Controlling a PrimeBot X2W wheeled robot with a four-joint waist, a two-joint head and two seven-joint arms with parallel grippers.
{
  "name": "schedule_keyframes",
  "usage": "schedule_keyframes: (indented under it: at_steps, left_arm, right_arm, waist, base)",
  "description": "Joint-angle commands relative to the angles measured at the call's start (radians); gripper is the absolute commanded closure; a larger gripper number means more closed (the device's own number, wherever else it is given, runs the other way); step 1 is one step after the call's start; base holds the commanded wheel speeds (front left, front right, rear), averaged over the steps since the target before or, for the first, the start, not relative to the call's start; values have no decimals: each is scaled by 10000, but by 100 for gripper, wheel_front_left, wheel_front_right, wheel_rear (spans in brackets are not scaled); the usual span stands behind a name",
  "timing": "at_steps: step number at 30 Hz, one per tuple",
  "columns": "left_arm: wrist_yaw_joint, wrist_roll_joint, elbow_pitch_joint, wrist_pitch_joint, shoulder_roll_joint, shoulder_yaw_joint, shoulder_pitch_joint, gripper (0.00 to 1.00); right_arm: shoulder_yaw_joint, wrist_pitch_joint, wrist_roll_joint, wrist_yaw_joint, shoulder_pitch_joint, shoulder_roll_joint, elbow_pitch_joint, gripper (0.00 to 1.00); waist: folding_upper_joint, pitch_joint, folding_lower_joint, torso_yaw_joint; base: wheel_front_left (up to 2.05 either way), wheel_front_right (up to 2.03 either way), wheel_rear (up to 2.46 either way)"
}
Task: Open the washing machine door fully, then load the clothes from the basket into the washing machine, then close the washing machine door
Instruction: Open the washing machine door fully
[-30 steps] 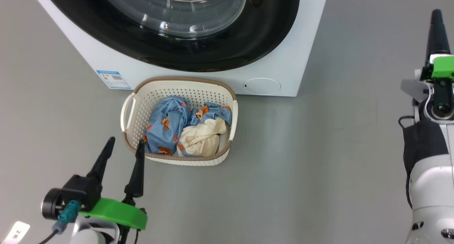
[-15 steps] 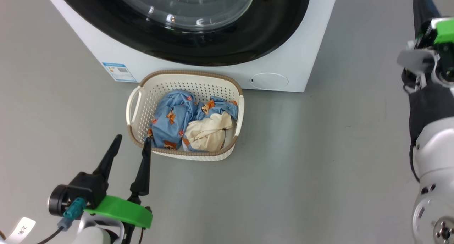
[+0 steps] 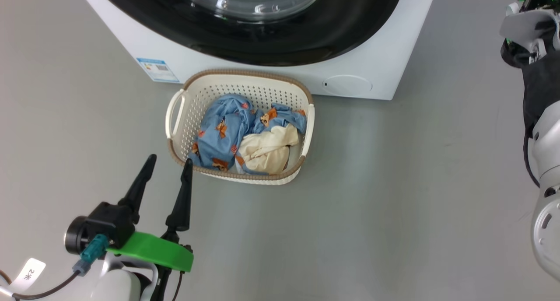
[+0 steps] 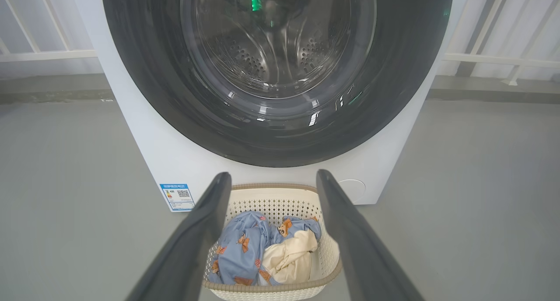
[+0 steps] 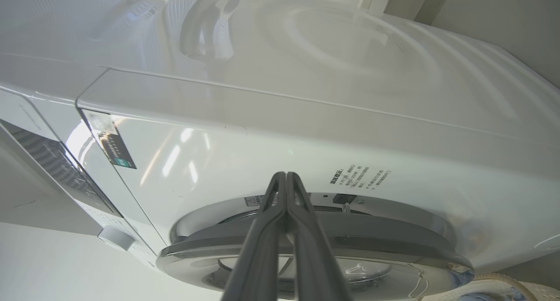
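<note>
My right end effector [image 5: 285, 175], fingers pressed together and empty, points at the edge of the door [image 5: 385, 235], so I should hook behind it and swing wide; the left end effector [image 3: 169, 160] hovers spread beside the basket [image 3: 245, 71] of clothes [image 3: 227, 130].

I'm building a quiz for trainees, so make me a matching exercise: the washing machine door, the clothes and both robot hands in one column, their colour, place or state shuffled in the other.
1. washing machine door
2. clothes
3. left hand
4. right hand

A. shut
B. in the basket
C. open
D. glossy black ring

Pairs: 1-D, 2-B, 3-C, 4-A.
</note>
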Motion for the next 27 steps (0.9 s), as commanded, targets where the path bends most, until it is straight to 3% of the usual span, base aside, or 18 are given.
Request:
schedule_keyframes:
  at_steps: [1, 13, 27]
  left_arm:
    - [-27, -57, -301, -105, 177, 297, -269, 0]
    - [-27, -523, -540, -105, 124, 89, -780, 0]
    - [0, -867, -632, -105, 121, -185, -1101, 0]
  right_arm:
    - [172, 138, -178, 100, -478, 106, -156, 100]
    - [616, 762, -1092, 100, -2180, 196, 774, 100]
    - [755, 1027, -1577, 100, -2832, 379, 1164, 100]
  waist:
    - [-1, 176, 0, 104]
    - [-1, 1163, 0, 406]
    - [-1, 1608, 0, 655]
  base:
    - [0, 0, 0]
    - [0, 0, 0]
    - [0, 0, 0]
